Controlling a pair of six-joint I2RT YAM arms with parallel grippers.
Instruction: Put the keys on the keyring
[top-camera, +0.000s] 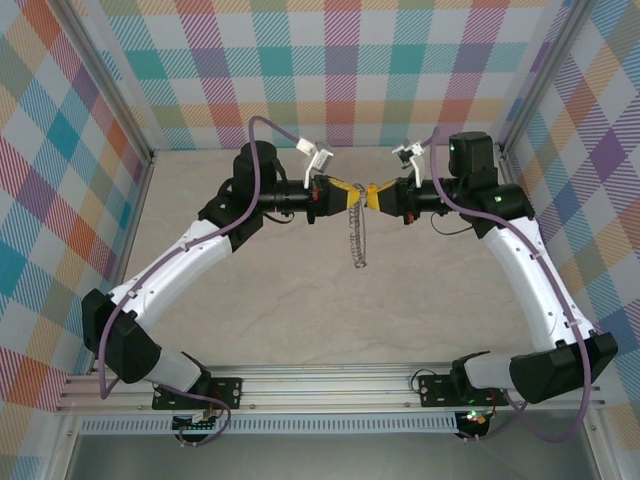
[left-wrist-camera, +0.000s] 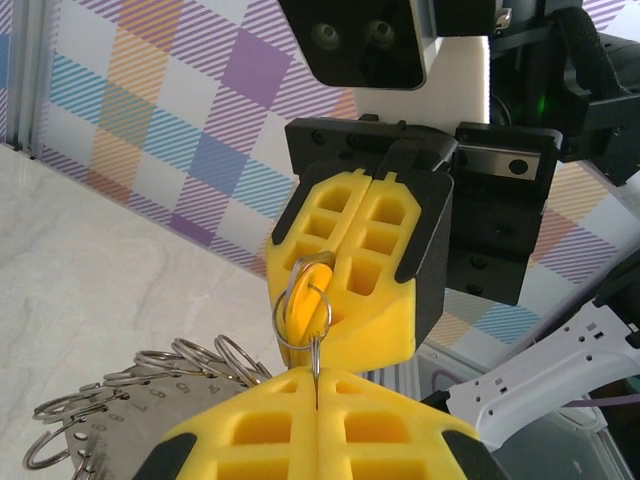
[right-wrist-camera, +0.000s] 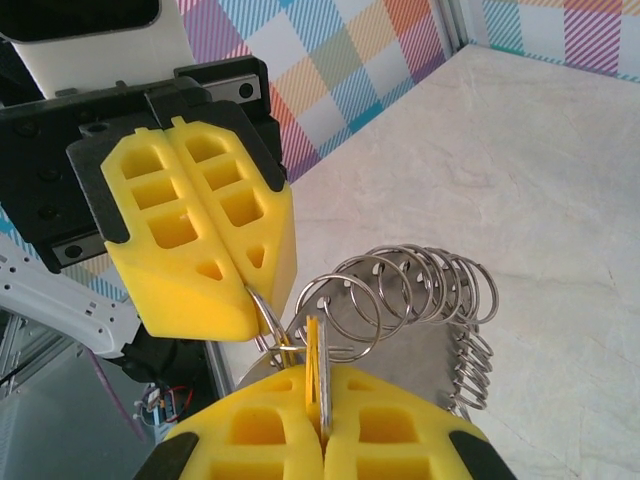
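Well, from the near edge of the table (top-camera: 250, 320) both arms reach forward and meet tip to tip above it. The keyring (top-camera: 358, 235), a flat metal plate edged with thin wire loops, hangs from where they meet. The left gripper (top-camera: 350, 191) is closed, with the keyring's top loop pinched between its yellow fingertips. The right gripper (top-camera: 374, 195) is closed as well and clamps the small yellow key (right-wrist-camera: 312, 350) edge-on. The pinched loop lies across the key's head. Behind them stands the checked wall (top-camera: 340, 70).
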